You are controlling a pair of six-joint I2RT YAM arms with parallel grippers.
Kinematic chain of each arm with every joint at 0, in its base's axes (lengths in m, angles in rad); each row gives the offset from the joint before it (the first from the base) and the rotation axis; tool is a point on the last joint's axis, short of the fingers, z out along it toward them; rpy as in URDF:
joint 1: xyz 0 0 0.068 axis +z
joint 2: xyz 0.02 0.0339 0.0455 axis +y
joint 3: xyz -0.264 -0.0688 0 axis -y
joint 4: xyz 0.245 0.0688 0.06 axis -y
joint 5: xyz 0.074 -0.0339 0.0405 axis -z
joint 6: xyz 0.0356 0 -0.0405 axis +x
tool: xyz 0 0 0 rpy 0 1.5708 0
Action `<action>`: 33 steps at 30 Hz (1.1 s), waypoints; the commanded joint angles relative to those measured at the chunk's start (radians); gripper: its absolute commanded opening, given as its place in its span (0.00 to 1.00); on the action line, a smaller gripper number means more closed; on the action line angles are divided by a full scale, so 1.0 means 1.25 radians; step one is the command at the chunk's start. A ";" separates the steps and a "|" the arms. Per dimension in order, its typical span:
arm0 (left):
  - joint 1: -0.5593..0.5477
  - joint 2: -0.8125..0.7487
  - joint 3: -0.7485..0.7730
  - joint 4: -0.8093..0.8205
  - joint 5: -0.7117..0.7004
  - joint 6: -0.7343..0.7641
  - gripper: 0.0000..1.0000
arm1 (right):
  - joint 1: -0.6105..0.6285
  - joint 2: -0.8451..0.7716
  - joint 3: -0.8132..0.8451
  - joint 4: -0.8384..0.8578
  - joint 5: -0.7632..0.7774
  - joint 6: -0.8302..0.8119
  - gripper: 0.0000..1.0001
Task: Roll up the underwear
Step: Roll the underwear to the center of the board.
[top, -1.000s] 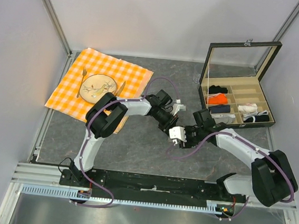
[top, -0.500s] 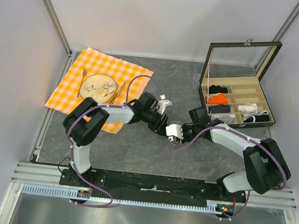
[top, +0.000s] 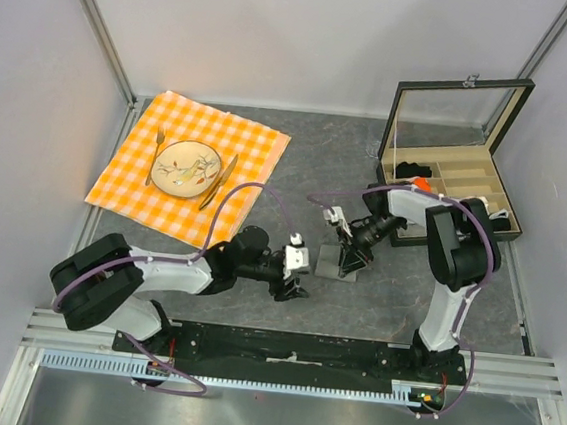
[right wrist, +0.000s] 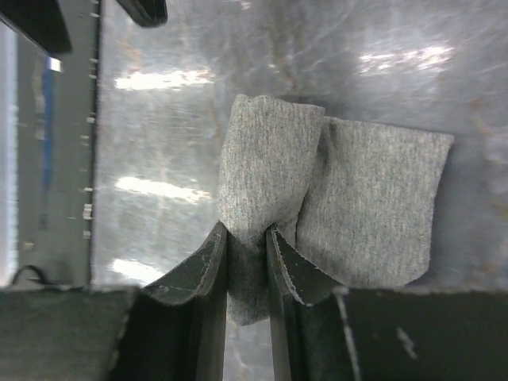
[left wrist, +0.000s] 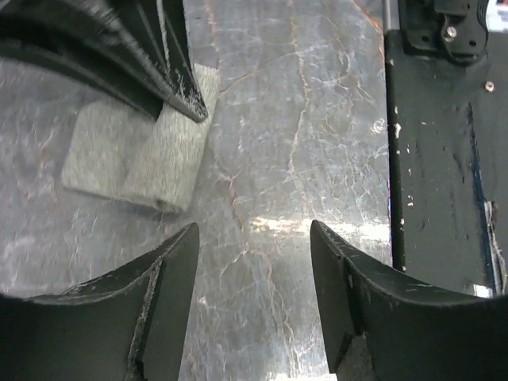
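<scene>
The underwear [top: 327,265] is a small mid-grey cloth lying on the dark table in front of the right arm. In the right wrist view one side is rolled into a thick fold [right wrist: 270,167] and the other side [right wrist: 373,206] lies flat. My right gripper [right wrist: 248,242] is shut on the near end of that rolled fold; it also shows in the top view [top: 345,251]. My left gripper [top: 292,279] is open and empty, just left of the cloth and apart from it. In the left wrist view [left wrist: 254,262] the underwear [left wrist: 135,159] lies ahead to the left.
An open compartment box [top: 466,190] with small garments stands at the right. An orange-and-white checked cloth [top: 250,144] with a plate [top: 185,166] and cutlery lies at the back left. The black base rail [left wrist: 436,159] runs close by the left gripper.
My left arm has swung down toward the near edge and drawn its gripper away from the right one. My right gripper has turned and come down a little, now holding the cloth on the table.
</scene>
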 commanded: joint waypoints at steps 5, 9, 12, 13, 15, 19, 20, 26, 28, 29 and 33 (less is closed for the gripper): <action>-0.142 0.096 0.128 -0.097 -0.209 0.306 0.65 | -0.023 0.100 0.010 -0.157 -0.008 -0.023 0.20; -0.160 0.155 0.185 -0.112 -0.229 0.324 0.66 | -0.023 0.105 0.010 -0.150 -0.005 -0.016 0.20; -0.168 0.196 0.218 -0.128 -0.228 0.329 0.66 | -0.024 0.105 0.008 -0.137 0.001 -0.005 0.21; -0.170 0.206 0.228 -0.135 -0.233 0.332 0.66 | -0.023 0.104 0.007 -0.136 0.001 -0.004 0.21; -0.171 0.228 0.251 -0.149 -0.246 0.330 0.65 | -0.023 0.104 0.006 -0.131 0.003 -0.001 0.21; -0.171 0.281 0.290 -0.183 -0.275 0.332 0.50 | -0.023 0.089 -0.004 -0.117 0.012 0.008 0.23; -0.171 0.290 0.300 -0.197 -0.276 0.329 0.45 | -0.023 0.084 -0.007 -0.115 0.012 0.009 0.23; -0.165 0.338 0.363 -0.308 -0.251 0.285 0.02 | -0.045 -0.001 -0.017 -0.068 0.030 0.040 0.32; -0.151 0.344 0.367 -0.326 -0.209 0.257 0.02 | -0.070 -0.060 -0.026 -0.038 0.049 0.067 0.37; -0.143 0.354 0.378 -0.351 -0.188 0.247 0.02 | -0.078 -0.083 -0.036 -0.013 0.054 0.072 0.38; -0.103 0.398 0.429 -0.443 -0.113 0.202 0.02 | -0.111 -0.171 -0.061 0.026 0.069 0.096 0.48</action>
